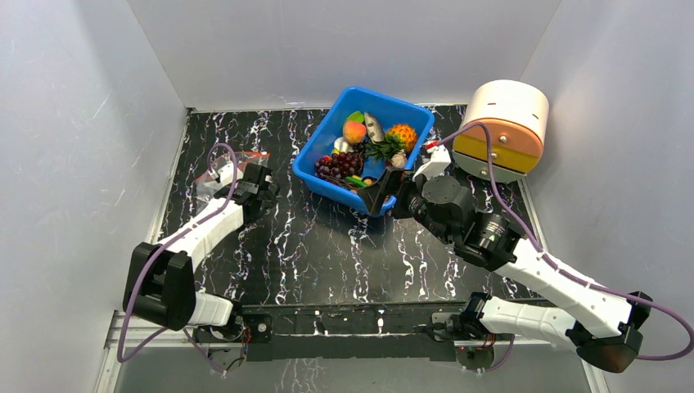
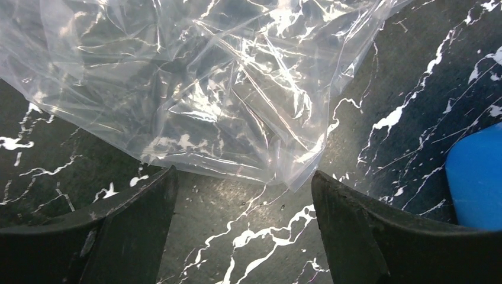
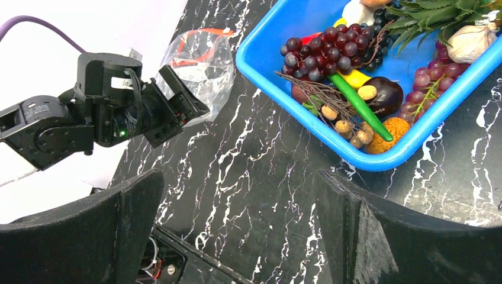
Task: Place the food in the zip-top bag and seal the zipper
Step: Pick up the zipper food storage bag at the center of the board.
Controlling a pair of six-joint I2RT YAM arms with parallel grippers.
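Now, the left arm (image 1: pixel 209 229) first: it stretches up the left side of the overhead view, and the left gripper (image 1: pixel 262 182) sits with jaws spread and nothing pinched between them. Just ahead of it lies the zip-top bag (image 2: pixel 207 89), flat and crinkled on the black marbled table (image 1: pixel 327 254), its lower edge right at the fingertips in the left wrist view. Over on the right, the right arm (image 1: pixel 540 266) folds back from lower right toward centre. The right gripper (image 3: pixel 240 177) hangs wide open, holding nothing, above the table beside the near corner of the blue bin (image 1: pixel 321 147). All the food (image 1: pixel 360 151) is in that bin: purple grapes (image 3: pixel 319 50), a pineapple (image 1: pixel 402 134), a peach (image 1: pixel 354 131). A round cream-and-orange drum (image 1: pixel 505 127) stands at upper right, beside the bin. The right wrist and overhead cameras show the zipper (image 3: pixel 207 32), an orange-red strip at the bag's far end, away from the left gripper. The left wrist camera shows just clear film and a blue sliver at its right edge.
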